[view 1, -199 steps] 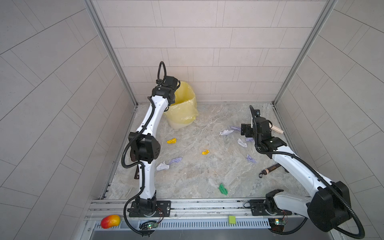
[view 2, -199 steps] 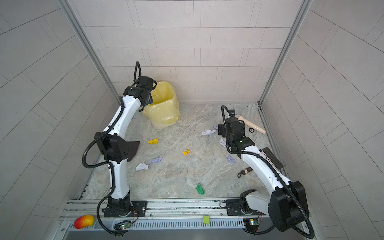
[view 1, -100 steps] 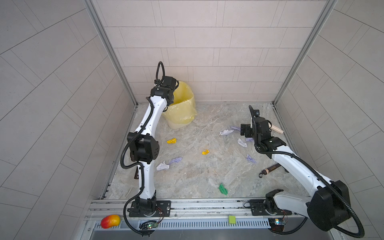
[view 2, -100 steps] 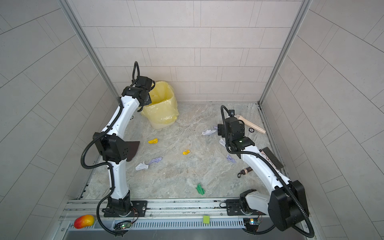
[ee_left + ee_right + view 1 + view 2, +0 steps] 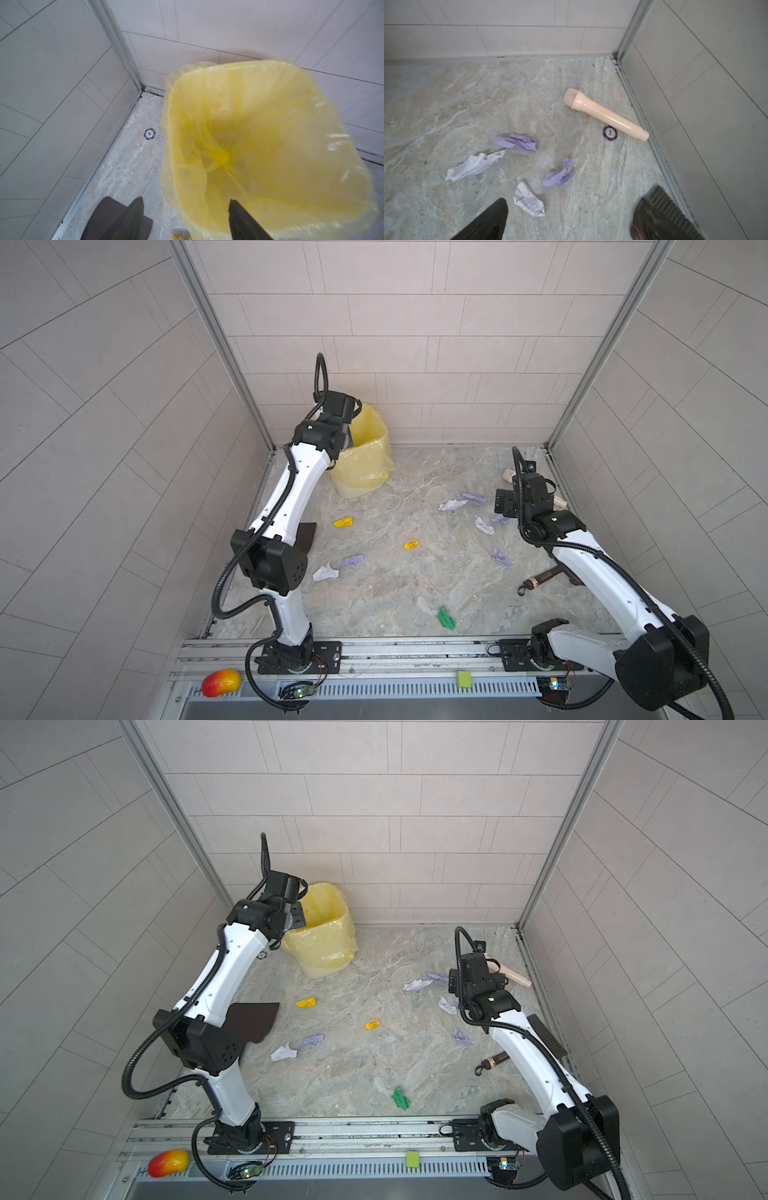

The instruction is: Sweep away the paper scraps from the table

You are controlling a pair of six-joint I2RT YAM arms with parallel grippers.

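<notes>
Green scrap [image 5: 446,618] nearest front rail [image 5: 395,645]: I risk pushing it into rail gap. Paper scraps [image 5: 351,561] lie scattered across table [image 5: 395,585]. Right hand [image 5: 574,199] spread, empty, above lilac scraps; beige microphone toy [image 5: 604,114] near, may get dragged along. Left hand [image 5: 185,199] spread, empty, over yellow-lined bin [image 5: 365,464]; fingers may snag liner, tip bin.

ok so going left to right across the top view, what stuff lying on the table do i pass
white scrap → small yellow scrap → green scrap → far lilac scrap → lone lilac scrap → brown handle; the others overlap these, so they are left out
</notes>
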